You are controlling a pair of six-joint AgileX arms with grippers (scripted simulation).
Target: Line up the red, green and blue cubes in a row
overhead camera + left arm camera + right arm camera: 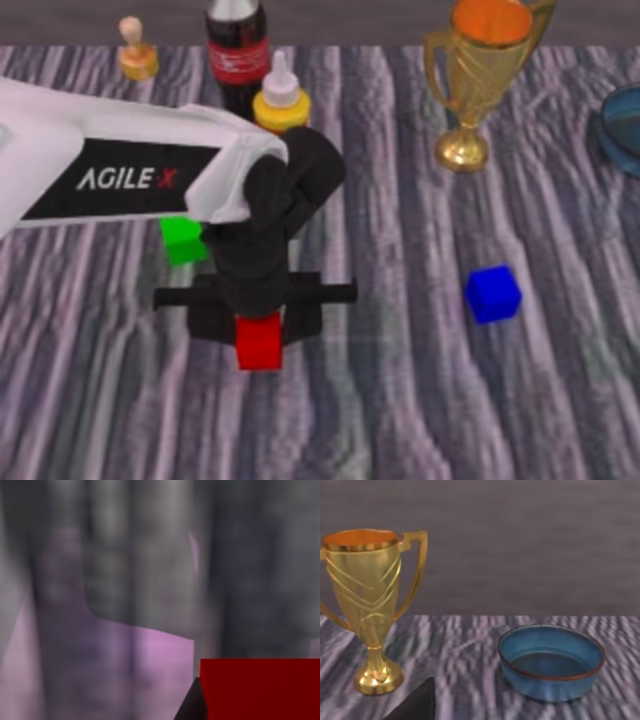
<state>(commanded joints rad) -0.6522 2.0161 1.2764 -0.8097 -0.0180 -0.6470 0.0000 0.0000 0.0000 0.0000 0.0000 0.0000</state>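
Red cube [259,340] pinched by left gripper [258,322], lower centre | green cube [182,240] just upper-left, blue cube [492,293] centre-right | step: placing red | next: release in front of others

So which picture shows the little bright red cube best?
The top view: the small bright red cube shows whole, just under the left gripper. The left wrist view catches only one corner of it. The right wrist view doesn't show it.
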